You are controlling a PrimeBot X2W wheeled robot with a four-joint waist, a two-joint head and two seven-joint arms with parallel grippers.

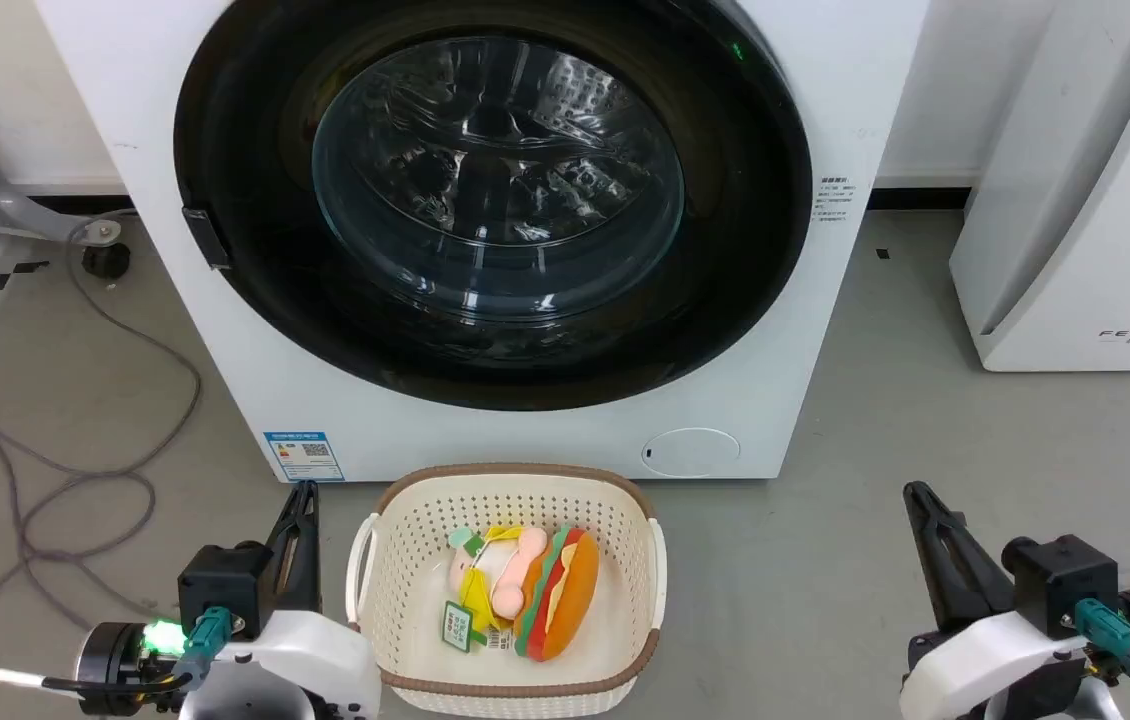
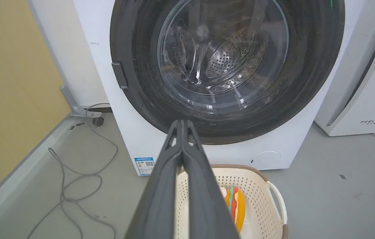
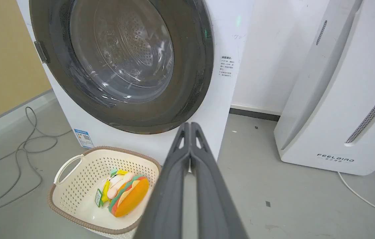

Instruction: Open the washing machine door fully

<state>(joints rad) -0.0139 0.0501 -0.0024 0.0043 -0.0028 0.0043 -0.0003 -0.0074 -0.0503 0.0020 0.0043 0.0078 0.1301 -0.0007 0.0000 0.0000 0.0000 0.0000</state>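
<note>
Washing machine door [image 1: 495,200] — shut flush in the washing machine [image 1: 255,380], handle [image 1: 205,237] at its left edge, well apart from both grippers. Left gripper [image 1: 305,492], right gripper [image 1: 915,492] — fingers pressed together, empty. Cream basket [image 1: 505,474] between them holds a plush hot dog and a pink-and-yellow toy [image 1: 490,575].

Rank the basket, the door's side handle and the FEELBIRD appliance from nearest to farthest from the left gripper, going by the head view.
1. Basket, on the floor just right of the left gripper.
2. Handle, at the left edge of the washing machine door.
3. FEELBIRD appliance, far right.
</note>
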